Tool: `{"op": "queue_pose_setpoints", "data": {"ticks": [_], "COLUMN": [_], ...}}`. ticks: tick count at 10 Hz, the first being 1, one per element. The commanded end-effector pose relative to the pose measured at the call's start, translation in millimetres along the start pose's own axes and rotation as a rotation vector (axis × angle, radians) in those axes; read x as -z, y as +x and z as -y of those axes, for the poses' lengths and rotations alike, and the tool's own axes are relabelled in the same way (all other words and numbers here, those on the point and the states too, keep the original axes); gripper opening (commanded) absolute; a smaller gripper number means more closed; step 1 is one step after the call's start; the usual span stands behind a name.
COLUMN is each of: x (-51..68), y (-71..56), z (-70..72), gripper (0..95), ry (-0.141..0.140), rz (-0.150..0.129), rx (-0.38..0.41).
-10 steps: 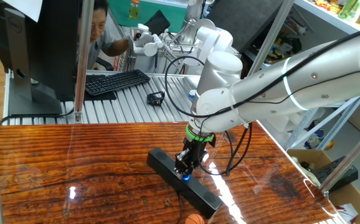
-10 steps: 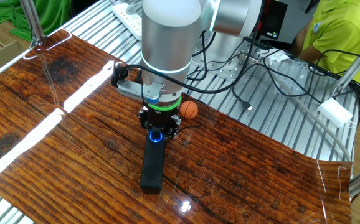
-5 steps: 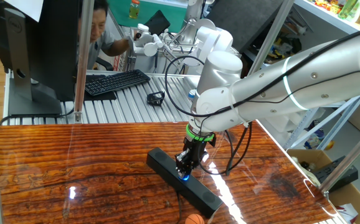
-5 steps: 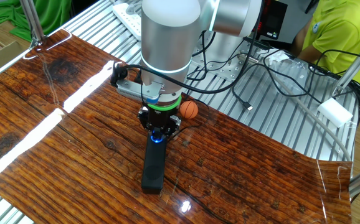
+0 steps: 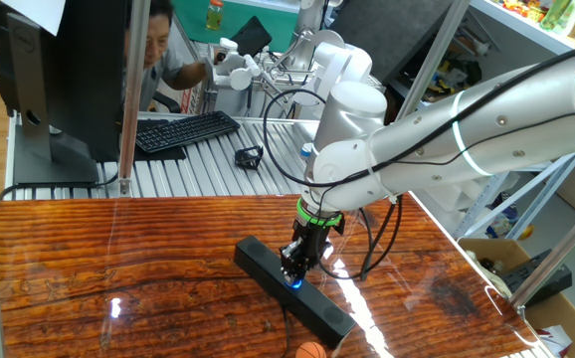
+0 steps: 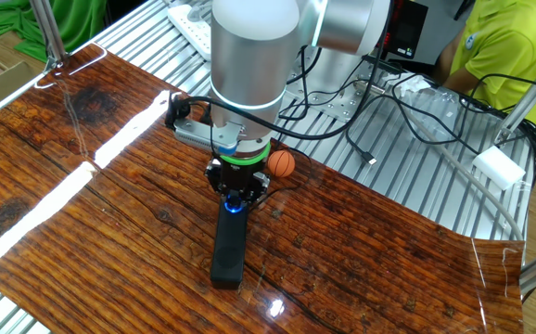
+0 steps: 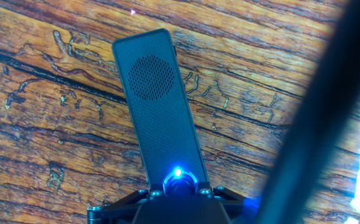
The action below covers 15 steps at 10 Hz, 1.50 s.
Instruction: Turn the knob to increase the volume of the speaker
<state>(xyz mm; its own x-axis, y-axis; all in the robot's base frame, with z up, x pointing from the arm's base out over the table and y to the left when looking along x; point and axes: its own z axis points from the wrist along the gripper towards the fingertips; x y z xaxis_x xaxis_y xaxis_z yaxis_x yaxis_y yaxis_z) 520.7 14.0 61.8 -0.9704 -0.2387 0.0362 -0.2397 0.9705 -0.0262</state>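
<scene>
The speaker (image 5: pixel 317 310) is a slim black bar lying on the wooden table. It also shows in the other fixed view (image 6: pixel 228 250) and in the hand view (image 7: pixel 160 106). The knob (image 7: pixel 180 180) sits at its middle with a glowing blue ring, and its glow shows under the hand (image 5: pixel 295 283) (image 6: pixel 235 207). My gripper (image 5: pixel 293 270) points straight down onto the knob, also seen from the other side (image 6: pixel 236 198). In the hand view the gripper (image 7: pixel 179 194) has its jaws closed around the knob, which they partly hide.
A small orange ball (image 6: pixel 281 163) lies just behind the hand, and shows at the near table edge in one fixed view (image 5: pixel 310 350). A black keyboard (image 5: pixel 184 130), a monitor and a person are beyond the table. Cables (image 6: pixel 379 111) lie on the metal surface.
The jaws closed further on the knob early on, and the speaker's free end shifted a little. Over the last half second nothing visibly moved.
</scene>
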Motion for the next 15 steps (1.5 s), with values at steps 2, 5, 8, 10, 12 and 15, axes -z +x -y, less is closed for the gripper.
{"op": "queue_pose_setpoints", "data": {"ticks": [2,5,8,10,12,15], "x": [-0.1,-0.8,-0.8,-0.8,-1.4,-1.3], "y": [0.1,0.2,0.2,0.2,0.2,0.2], "z": [-0.3,-0.3,-0.3,-0.3,-0.2,-0.2], "gripper": [0.0,0.0,0.0,0.0,0.0,0.0], "ry": [-0.003,-0.011,-0.027,-0.037,-0.044,-0.049], "rz": [0.01,0.014,0.014,0.014,0.012,0.013], "rx": [-0.028,-0.056,-0.102,-0.128,-0.145,-0.166]}}
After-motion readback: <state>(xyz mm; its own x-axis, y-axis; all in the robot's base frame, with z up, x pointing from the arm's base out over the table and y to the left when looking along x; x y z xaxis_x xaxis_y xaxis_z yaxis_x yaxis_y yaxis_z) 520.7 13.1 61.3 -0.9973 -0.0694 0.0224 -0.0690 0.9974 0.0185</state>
